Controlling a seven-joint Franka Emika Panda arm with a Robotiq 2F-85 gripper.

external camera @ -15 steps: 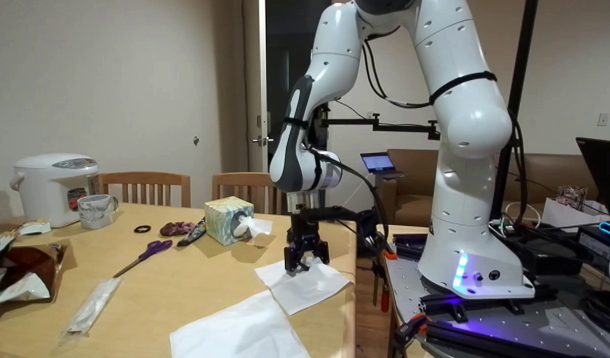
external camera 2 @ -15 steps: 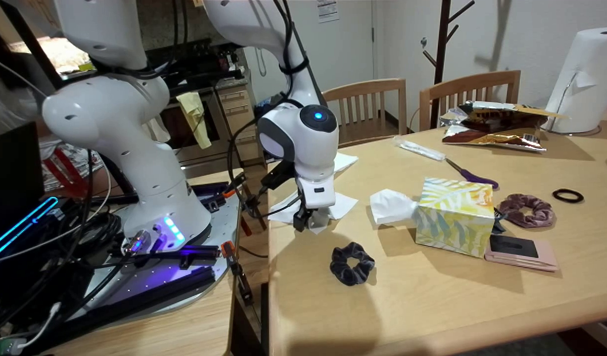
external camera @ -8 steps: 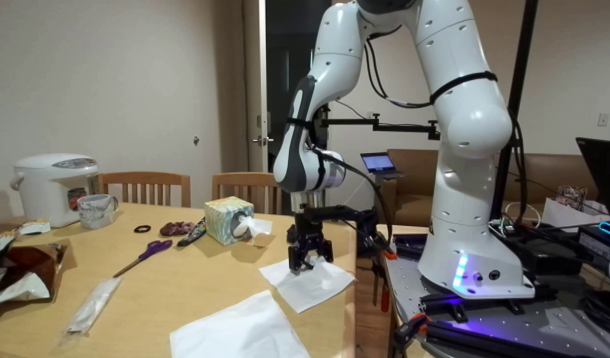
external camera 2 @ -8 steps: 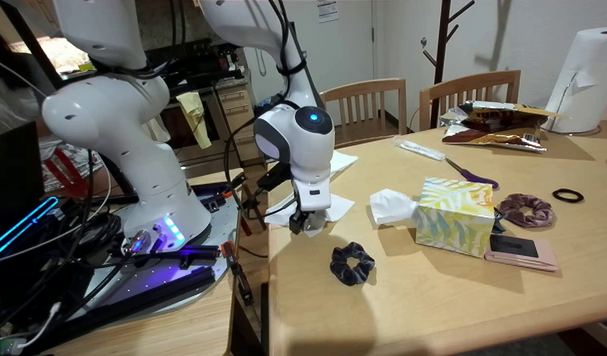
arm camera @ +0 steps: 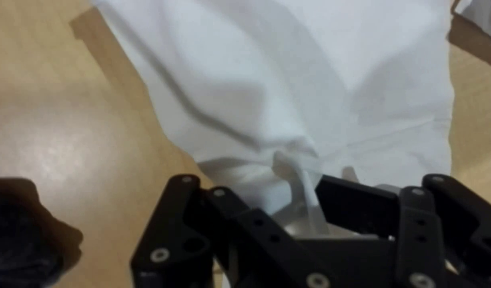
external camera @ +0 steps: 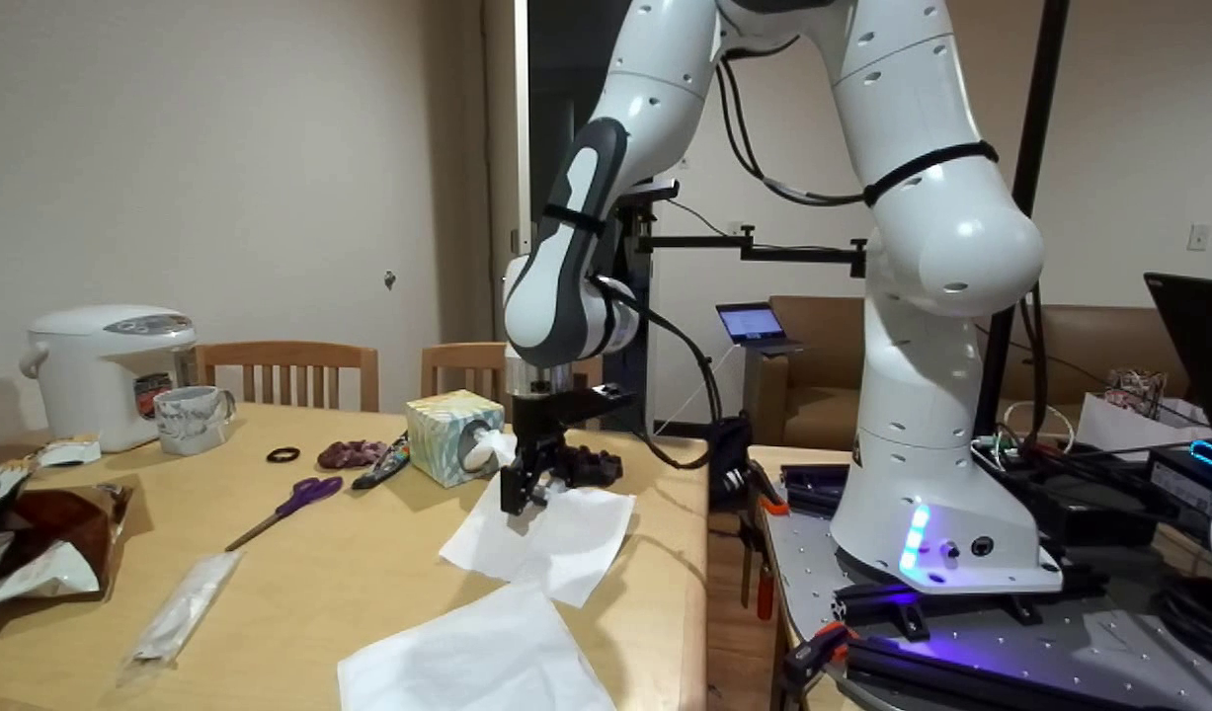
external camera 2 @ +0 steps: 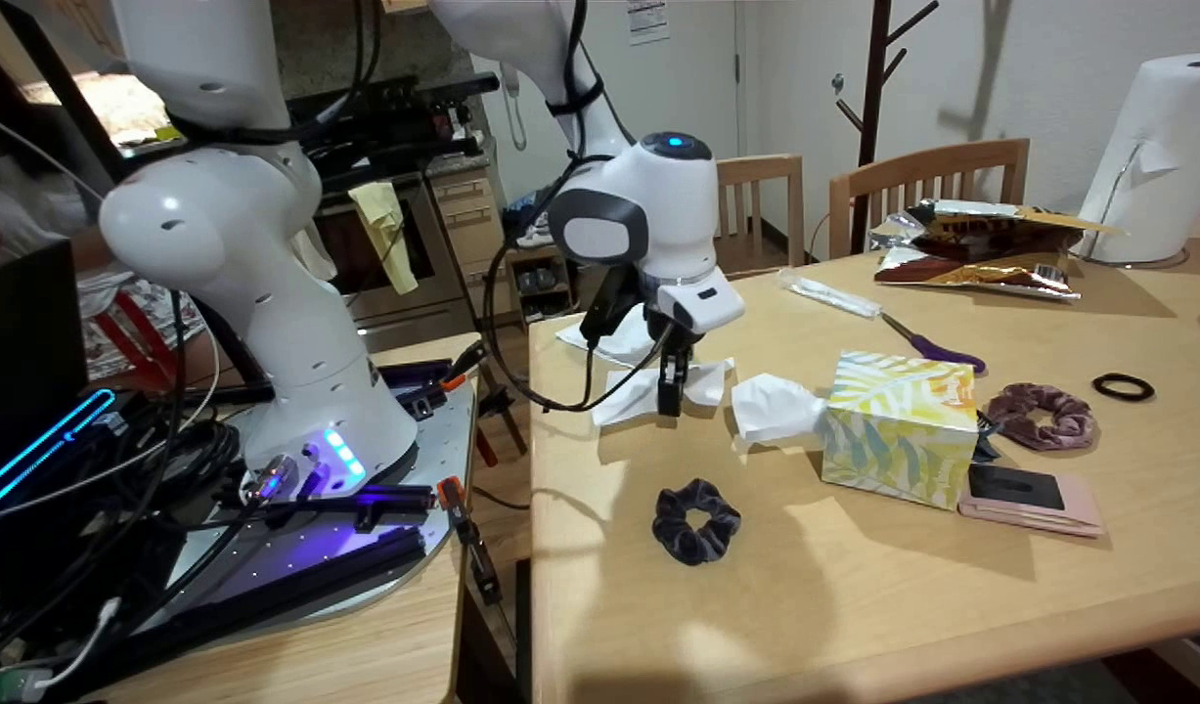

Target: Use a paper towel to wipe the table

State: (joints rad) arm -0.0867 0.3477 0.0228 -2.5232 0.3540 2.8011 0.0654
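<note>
Fingers (arm camera: pixel 355 205): from my console I found the gripper (arm camera: pixel 307 196) clenched on a gather of the paper towel (arm camera: pixel 237 72); in the wrist view, creases ran out from the tips. One tip appeared masked by paper, so I could not verify how much was caught. The hold lay toward one side of the sheet, most of which spread loose.

Towel: it was over the table (external camera: pixel 299 573), and its shadow stood off one edge, which I read as that edge hanging clear of the wood. In my judgement it was nearly weightless, limp and easily torn, with no stiffness to push; pressed lightly, it should have slid freely on the smooth top. A thicker pinch near the middle would have made the sounder wiping pad.

Surroundings: the larger white sheet (external camera: pixel 467 657) lay near, and I could not tell whether the towel touched it. The dark scrunchie (external camera 2: pixel 671 528) lay near on another side. The tissue (external camera 2: pixel 776 409) sticking out of its box (external camera 2: pixel 898 430) showed just beside the towel, a thing I judged easy to snag.
</note>
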